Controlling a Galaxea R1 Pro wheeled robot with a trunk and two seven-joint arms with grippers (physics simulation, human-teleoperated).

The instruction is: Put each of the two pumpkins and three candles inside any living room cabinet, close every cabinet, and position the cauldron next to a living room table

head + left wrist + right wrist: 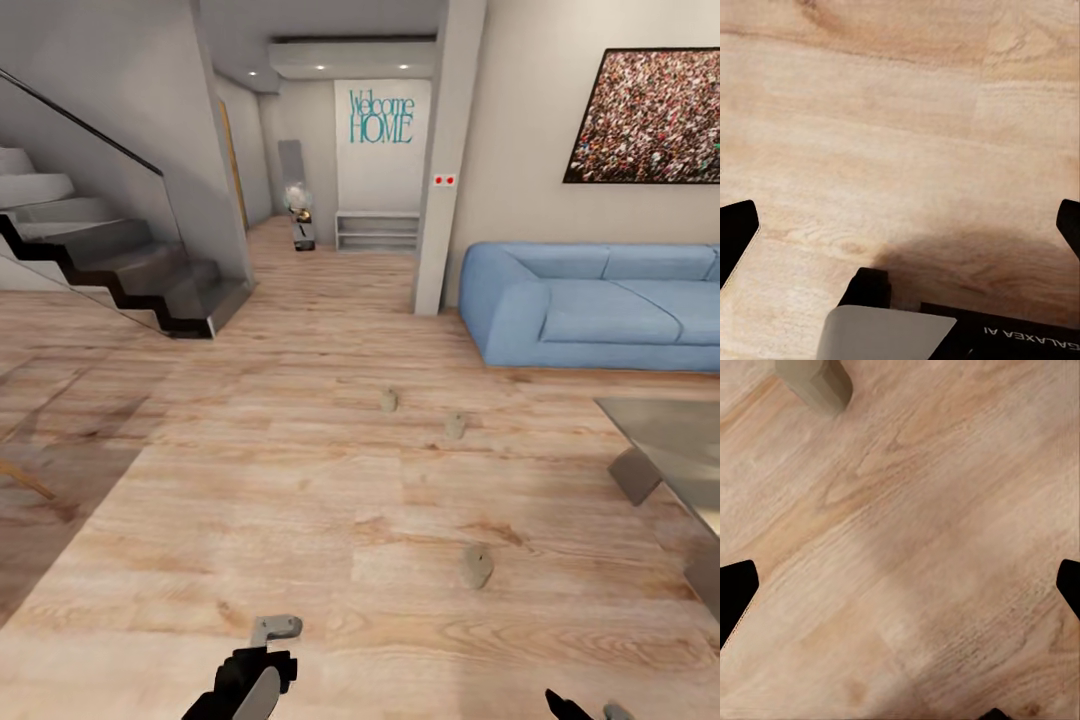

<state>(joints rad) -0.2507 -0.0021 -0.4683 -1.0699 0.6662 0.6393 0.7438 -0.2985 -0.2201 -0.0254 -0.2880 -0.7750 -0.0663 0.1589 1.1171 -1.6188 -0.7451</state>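
Note:
Three candles stand on the wooden floor ahead of me: a far candle (387,400), a second candle (455,425) to its right, and a nearer candle (477,566) that stands upright. One candle (814,382) also sits at the edge of the right wrist view. My left gripper (272,640) hangs low at the bottom of the head view, left of the nearest candle. In its wrist view the left gripper (900,232) is open over bare floor. My right gripper (585,708) (900,592) is open too, holding nothing.
A grey low table (670,440) juts in at the right, with a blue sofa (600,305) behind it. Stairs (120,260) with a glass rail rise at the left. A pillar (445,160) and a hallway with a white shelf (377,230) lie straight ahead.

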